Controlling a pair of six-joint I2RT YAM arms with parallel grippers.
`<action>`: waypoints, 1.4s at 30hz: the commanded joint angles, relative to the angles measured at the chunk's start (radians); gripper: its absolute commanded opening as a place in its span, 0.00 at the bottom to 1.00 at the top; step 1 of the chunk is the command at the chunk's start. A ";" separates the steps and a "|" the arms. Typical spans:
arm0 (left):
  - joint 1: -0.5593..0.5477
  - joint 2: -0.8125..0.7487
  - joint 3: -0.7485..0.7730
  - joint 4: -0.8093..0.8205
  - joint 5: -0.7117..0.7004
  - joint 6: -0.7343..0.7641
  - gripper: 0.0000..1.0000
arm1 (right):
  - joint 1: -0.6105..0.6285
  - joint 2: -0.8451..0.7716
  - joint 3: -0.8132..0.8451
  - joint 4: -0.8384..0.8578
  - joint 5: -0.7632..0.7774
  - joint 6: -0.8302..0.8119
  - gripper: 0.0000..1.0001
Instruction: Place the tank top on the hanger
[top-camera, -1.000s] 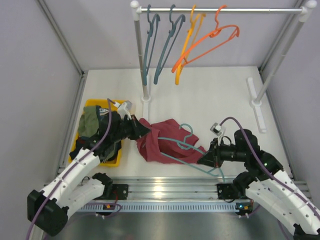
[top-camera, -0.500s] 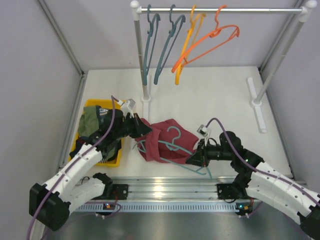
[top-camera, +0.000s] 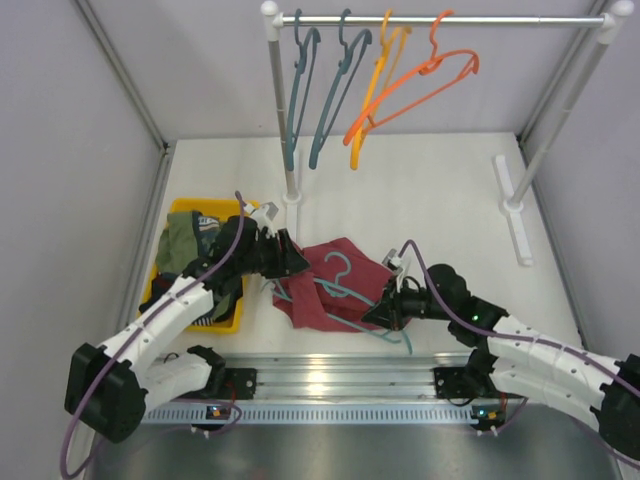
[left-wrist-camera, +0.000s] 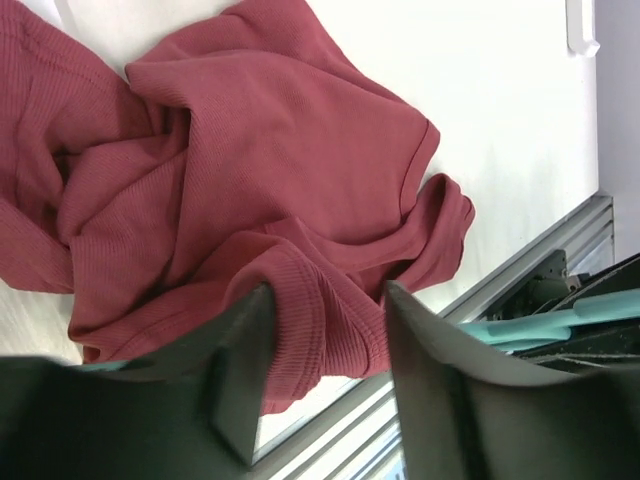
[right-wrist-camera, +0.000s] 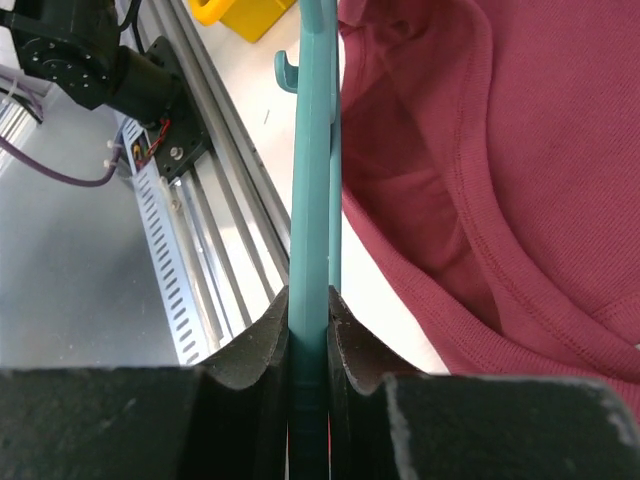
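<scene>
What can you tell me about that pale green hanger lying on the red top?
The hanger is thin, light teal plastic, a triangle with a hook on top. It lies low across the maroon tank top, hook pointing away from the arms, one end poking out past the cloth's left edge. The right gripper is shut on it nearer the other end; the right wrist view shows the bar pinched edge-on between the fingers.

tank top (top-camera: 312, 300): on bench (top-camera: 440, 200), near front edge | hanger (top-camera: 349, 278): across tank top | bin (top-camera: 182, 207): left of tank top | rack (top-camera: 440, 19): behind, other hangers (top-camera: 330, 100) on its rail
</scene>
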 joint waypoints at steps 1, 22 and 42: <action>0.004 -0.056 0.047 -0.005 -0.008 0.038 0.56 | 0.016 0.009 0.005 0.122 0.026 -0.034 0.00; -0.395 -0.099 0.053 0.099 -0.307 0.217 0.64 | 0.024 0.062 0.022 0.124 0.035 -0.037 0.00; -0.556 0.011 -0.062 0.381 -0.608 0.202 0.60 | 0.034 0.087 0.031 0.135 0.053 -0.028 0.00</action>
